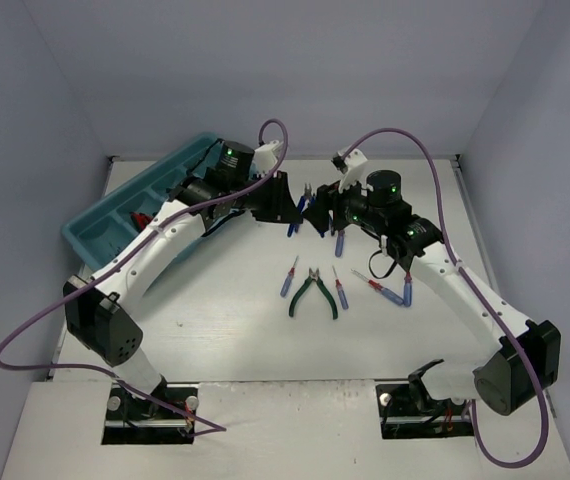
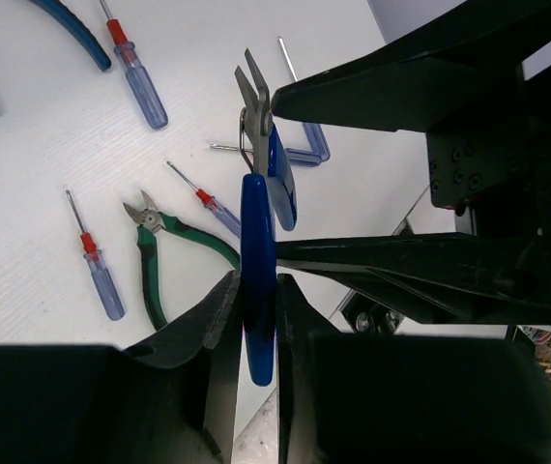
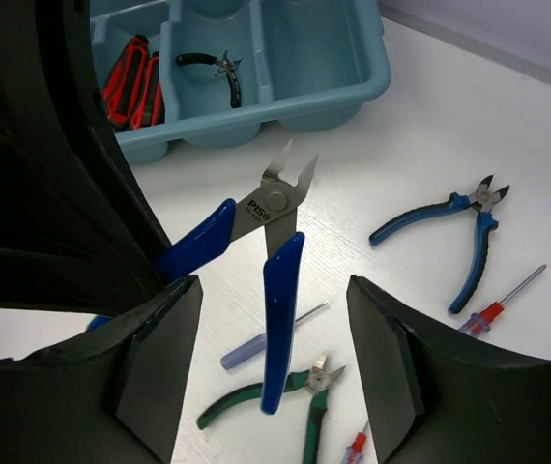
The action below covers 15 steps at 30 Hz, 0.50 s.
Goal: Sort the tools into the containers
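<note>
Blue-handled cutters [image 1: 300, 208] hang in the air between my two grippers, above the table's middle. My left gripper [image 2: 256, 290] is shut on one blue handle of the cutters [image 2: 256, 242], whose steel tip points away. My right gripper [image 3: 274, 300] stands open, its fingers either side of the other handle of the cutters [image 3: 280, 280] and apart from it. The teal tray [image 1: 180, 165] lies at the back left. In the right wrist view the tray [image 3: 353, 87] holds red-handled tools [image 3: 130, 87] and black-handled pliers [image 3: 219, 70] in separate compartments.
On the table below lie green-handled pliers [image 1: 313, 295], five screwdrivers, some of them red-collared, and blue-handled pliers [image 3: 459, 232]. Walls close the table in at the back and both sides.
</note>
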{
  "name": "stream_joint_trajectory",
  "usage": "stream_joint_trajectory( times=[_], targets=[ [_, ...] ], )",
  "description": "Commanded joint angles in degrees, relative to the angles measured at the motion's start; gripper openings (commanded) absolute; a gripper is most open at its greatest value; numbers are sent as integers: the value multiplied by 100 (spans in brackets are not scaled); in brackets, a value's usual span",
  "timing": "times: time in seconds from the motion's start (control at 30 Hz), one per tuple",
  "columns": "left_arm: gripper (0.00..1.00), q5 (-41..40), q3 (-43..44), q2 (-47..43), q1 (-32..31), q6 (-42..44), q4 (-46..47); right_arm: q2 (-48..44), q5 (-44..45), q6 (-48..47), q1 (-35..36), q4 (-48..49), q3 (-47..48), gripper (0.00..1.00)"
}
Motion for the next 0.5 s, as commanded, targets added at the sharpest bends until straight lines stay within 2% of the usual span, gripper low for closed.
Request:
stream_joint_trajectory(
  times=[0.0,0.23,0.33,0.47],
  targets=[
    [0,-66,-39,-167,460,-124,506,-162,381,70,-101,496,-87,71],
    [0,-580,41,6,1827,-197,190,-644,425,185,-673,240,-647,74],
    [0,-724,195,396,2502,-193,-14,-816,503,110,-766,43,-898,75],
    [0,-732,518,1019,3040,-90,-213,-988,807,15,-786,-253,-1063,75]
  ],
)
